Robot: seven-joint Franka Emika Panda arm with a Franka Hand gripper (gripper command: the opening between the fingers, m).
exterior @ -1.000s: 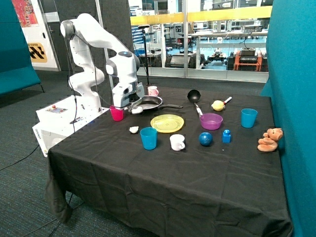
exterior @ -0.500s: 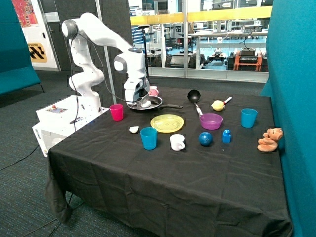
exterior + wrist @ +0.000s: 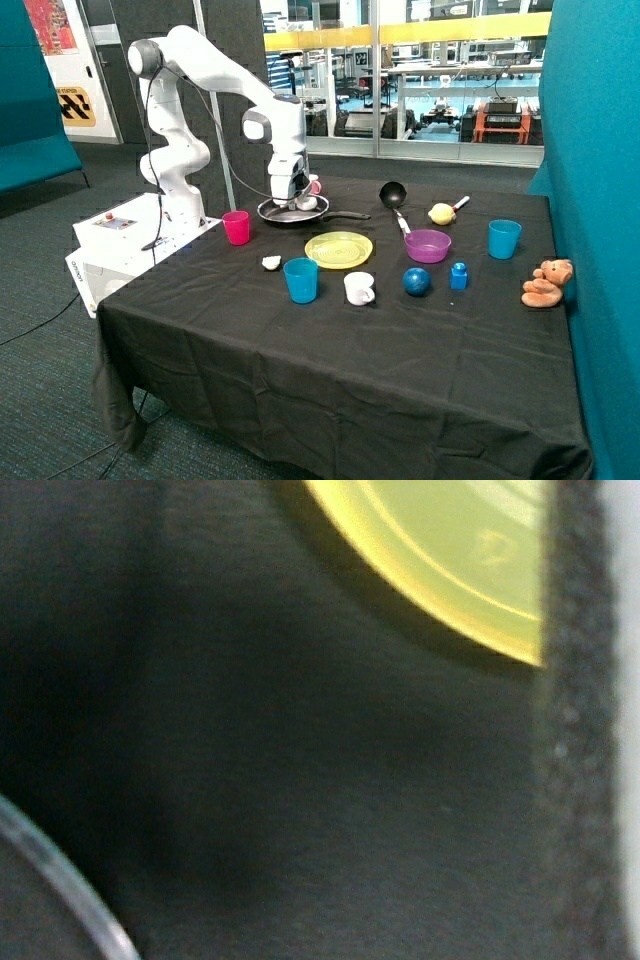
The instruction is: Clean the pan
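now your claw (image 3: 294,203) is held above the pan (image 3: 300,211), a pale lump at its tip.
you cannot tell how far the claw is open; the pan rests on the black-clothed surface (image 3: 330,330) between the pink cup (image 3: 236,227) and the yellow plate (image 3: 338,249).

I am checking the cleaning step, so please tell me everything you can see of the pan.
The pan is a round, shallow, dark metal frying pan with a long straight black handle that points toward the black ladle. It lies flat on the black tablecloth, between the pink cup and the yellow plate. The gripper is above it with something pale.
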